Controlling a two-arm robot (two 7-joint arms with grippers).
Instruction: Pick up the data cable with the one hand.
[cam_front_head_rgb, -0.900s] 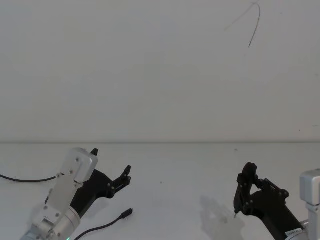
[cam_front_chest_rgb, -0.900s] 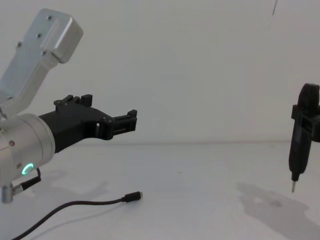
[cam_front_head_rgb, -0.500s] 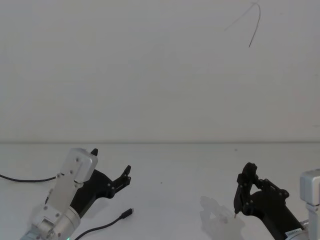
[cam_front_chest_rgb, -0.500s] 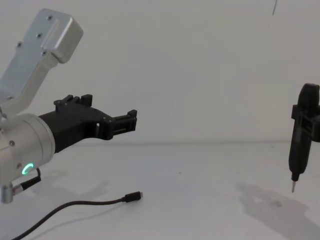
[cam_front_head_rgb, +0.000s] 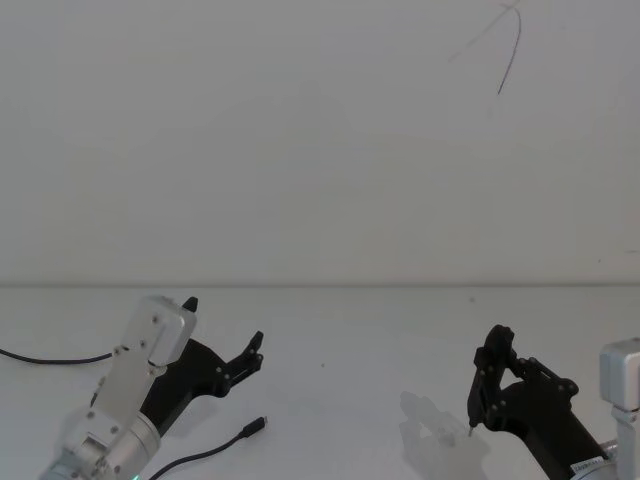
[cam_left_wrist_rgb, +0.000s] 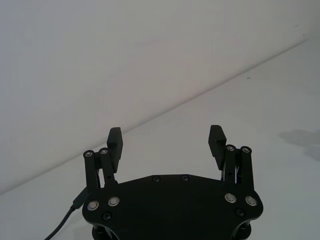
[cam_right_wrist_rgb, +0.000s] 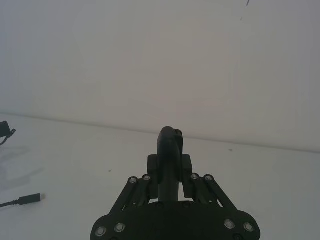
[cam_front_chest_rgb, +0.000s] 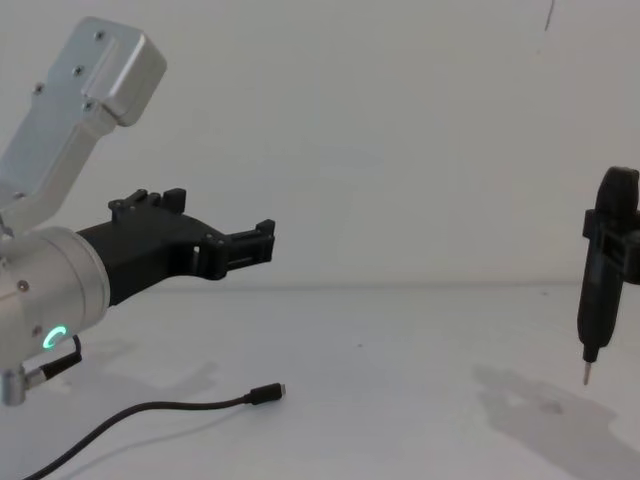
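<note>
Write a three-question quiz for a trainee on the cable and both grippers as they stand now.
1. True or false: the left gripper is shut on the data cable.
2. Pick one. The right gripper holds: A) a pen-shaped tool; B) the data cable; C) nothing.
3. Fill the gap: the cable's plug lies on the white ___.

Key
1. False: its jaws stand open, raised above the cable and not touching it.
2. A
3. table

data cable (cam_front_chest_rgb: 262, 396) tail (lower left) off-frame
</note>
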